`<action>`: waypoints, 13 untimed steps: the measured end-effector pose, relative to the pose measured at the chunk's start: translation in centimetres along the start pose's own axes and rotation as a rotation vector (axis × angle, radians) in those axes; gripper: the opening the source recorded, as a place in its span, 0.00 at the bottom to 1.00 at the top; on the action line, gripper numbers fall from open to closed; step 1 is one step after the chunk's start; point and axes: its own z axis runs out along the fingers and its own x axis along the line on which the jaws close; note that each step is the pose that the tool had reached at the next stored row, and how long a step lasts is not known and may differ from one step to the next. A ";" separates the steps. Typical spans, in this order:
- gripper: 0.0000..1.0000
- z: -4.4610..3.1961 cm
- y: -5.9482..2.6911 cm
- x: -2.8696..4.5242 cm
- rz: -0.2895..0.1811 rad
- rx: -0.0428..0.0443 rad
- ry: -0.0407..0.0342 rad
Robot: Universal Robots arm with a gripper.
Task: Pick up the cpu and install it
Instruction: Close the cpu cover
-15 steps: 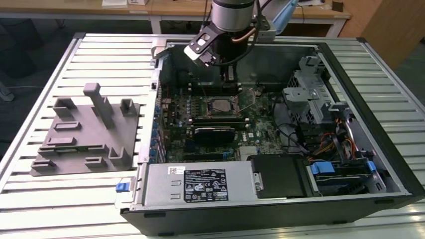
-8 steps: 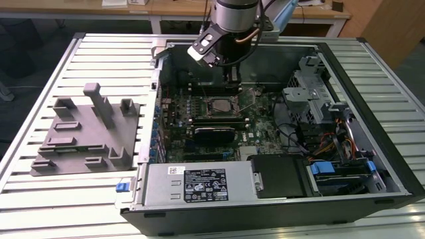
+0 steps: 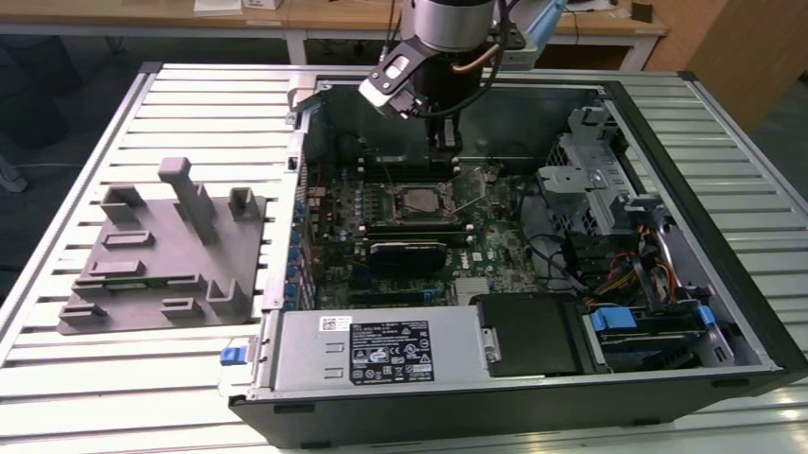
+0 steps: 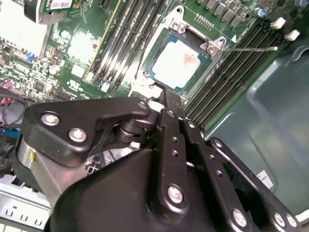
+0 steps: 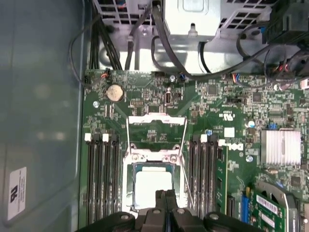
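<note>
gripper (image 5: pixel 165 193) is hovering close over cpu (image 5: pixel 153 186), fingers pressed together. cpu is sitting in mobo socket (image 5: pixel 155 155) inside open PC case (image 3: pixel 531 409). Case + grey fixture (image 3: pixel 165 255) are resting on slatted metal table (image 3: pixel 189 113); wooden desks (image 3: pixel 328 14) behind.

A pale slatted metal table (image 3: pixel 151 378) is lit evenly and softly, with faint glare on its slats. Beyond the table's far edge a wooden desk (image 3: pixel 341 17) is carried on white legs (image 3: pixel 295 45), and white papers (image 3: pixel 218 5) are laid on it. Dark grey-blue floor (image 3: pixel 63 104) is seen off the table's far corner on the exterior view's left. A brown wooden panel (image 3: pixel 745 47) is seen past the opposite far corner.
</note>
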 end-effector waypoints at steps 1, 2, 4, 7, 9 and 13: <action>0.11 0.00 0.07 0.00 0.000 -0.0001 0.0000; 0.11 0.01 0.16 0.00 0.000 0.0000 0.0000; 0.11 0.02 0.23 -0.02 0.000 0.0001 -0.0002; 0.11 0.05 0.26 -0.08 0.000 0.0000 0.0000; 0.11 0.06 0.27 -0.28 0.000 0.0000 -0.0001; 0.11 0.06 0.49 -0.29 0.000 0.0001 -0.0002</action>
